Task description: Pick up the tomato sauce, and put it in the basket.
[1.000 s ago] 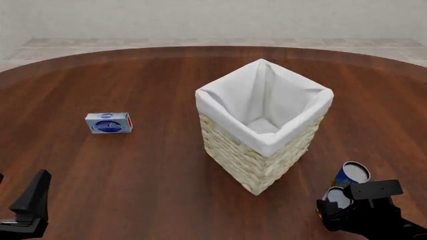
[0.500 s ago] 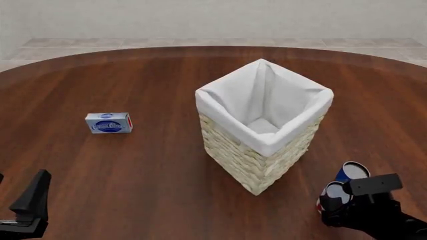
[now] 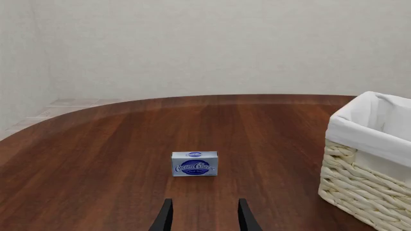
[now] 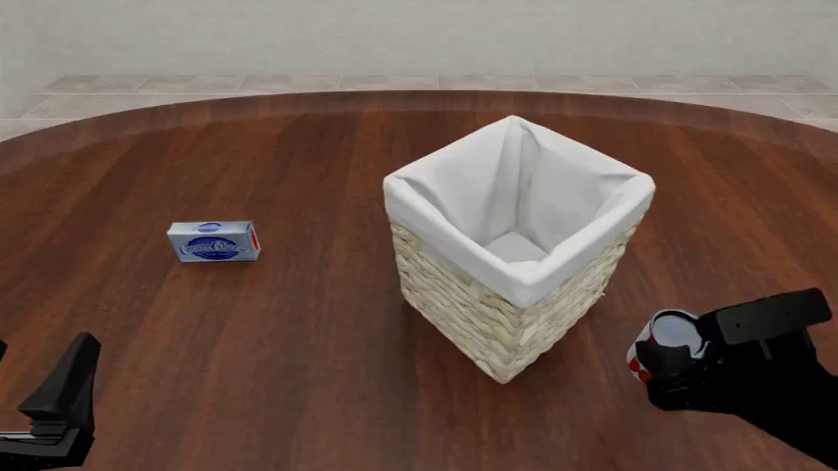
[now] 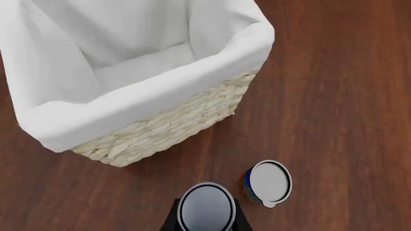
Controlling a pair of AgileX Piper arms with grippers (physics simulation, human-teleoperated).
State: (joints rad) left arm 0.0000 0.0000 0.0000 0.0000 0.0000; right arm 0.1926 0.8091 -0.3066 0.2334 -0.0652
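The tomato sauce, a small red-labelled can with a silver-white top, is held off the table to the right of the basket's near corner. My right gripper is shut on it. In the right wrist view the can's top sits between the dark fingers, near the basket. The basket is tall pale straw with white cloth lining, standing mid-table; it also shows in the right wrist view and the left wrist view. My left gripper is open and empty at the near left, and its fingers stand apart.
A blue-labelled can stands on the table beside the held can; my right arm hides it in the front view. A small blue and white cream cheese box lies on the left, ahead of my left gripper.
My right gripper has risen with the tomato sauce can and shifted slightly right. The blue can, seen beside it before, is now hidden behind the arm. Left arm unmoved.
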